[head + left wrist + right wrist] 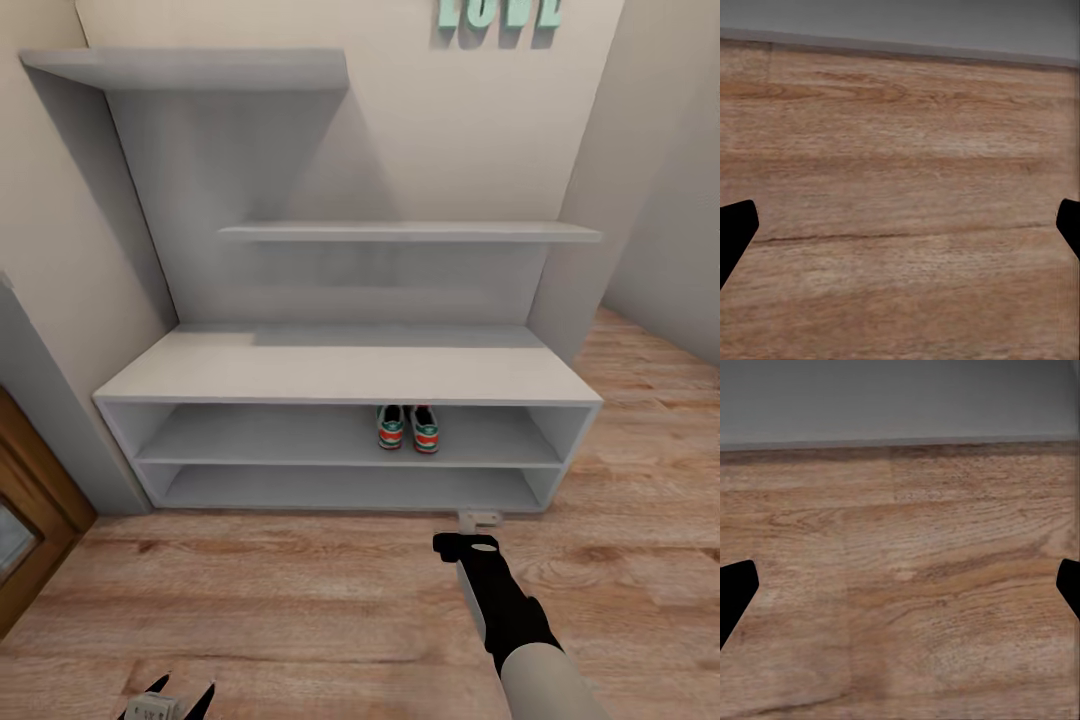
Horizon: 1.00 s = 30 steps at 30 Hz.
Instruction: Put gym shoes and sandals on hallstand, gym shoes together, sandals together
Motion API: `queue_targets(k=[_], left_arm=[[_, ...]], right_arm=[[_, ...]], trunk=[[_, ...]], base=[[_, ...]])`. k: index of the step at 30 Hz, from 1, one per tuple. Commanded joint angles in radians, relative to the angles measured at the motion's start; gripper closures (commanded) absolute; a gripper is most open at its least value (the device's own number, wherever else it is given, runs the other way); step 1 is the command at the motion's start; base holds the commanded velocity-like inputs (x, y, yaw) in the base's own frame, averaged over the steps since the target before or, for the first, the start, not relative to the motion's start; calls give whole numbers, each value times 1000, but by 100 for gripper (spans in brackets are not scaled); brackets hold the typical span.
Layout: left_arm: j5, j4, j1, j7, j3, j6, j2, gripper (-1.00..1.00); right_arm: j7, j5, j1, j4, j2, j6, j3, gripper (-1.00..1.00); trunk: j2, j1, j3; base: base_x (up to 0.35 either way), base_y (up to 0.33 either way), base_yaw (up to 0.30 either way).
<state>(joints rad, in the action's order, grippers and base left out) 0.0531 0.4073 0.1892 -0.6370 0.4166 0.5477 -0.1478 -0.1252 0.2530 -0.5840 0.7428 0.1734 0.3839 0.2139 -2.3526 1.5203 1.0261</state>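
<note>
1. Gym shoes (408, 428) stand side by side, with a small gap between them, on the upper of the two low shelf levels of the hallstand (350, 372), a little right of its middle, heels with red patches facing outward.
2. Left of the hallstand, a brown wooden door (25, 520) shows at the edge of the head view.
3. Before the hallstand, the corridor floor (300, 590) of light brown planks runs across the front.
4. Left gripper (168, 700) sits low over the floor, well apart from the hallstand; its dark fingers (735, 229) are spread wide with bare planks between them.
5. Right gripper (478, 520) reaches toward the hallstand's lowest shelf, near its front edge and below the gym shoes; its fingers (736, 589) are likewise spread apart, nothing between them but floor and a grey panel (900, 401) beyond.
</note>
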Motion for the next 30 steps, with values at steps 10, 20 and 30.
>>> queue_targets(k=[10,20,30], left_arm=[[5,-1,1,-6,9,3,-1,-100],[2,-1,1,-5,10,3,-1,-100],[-2,-1,1,75,11,4,1,-100]], right_arm=[[2,8,0,-4,1,2,4,-100],[2,11,3,-127,1,-26,4,-100],[6,17,4,-492,-62,-427,2,-100]], trunk=[[0,-1,1],[0,-1,1],[0,-1,1]], base=[[-335,0,0],[-163,0,0],[-18,0,0]])
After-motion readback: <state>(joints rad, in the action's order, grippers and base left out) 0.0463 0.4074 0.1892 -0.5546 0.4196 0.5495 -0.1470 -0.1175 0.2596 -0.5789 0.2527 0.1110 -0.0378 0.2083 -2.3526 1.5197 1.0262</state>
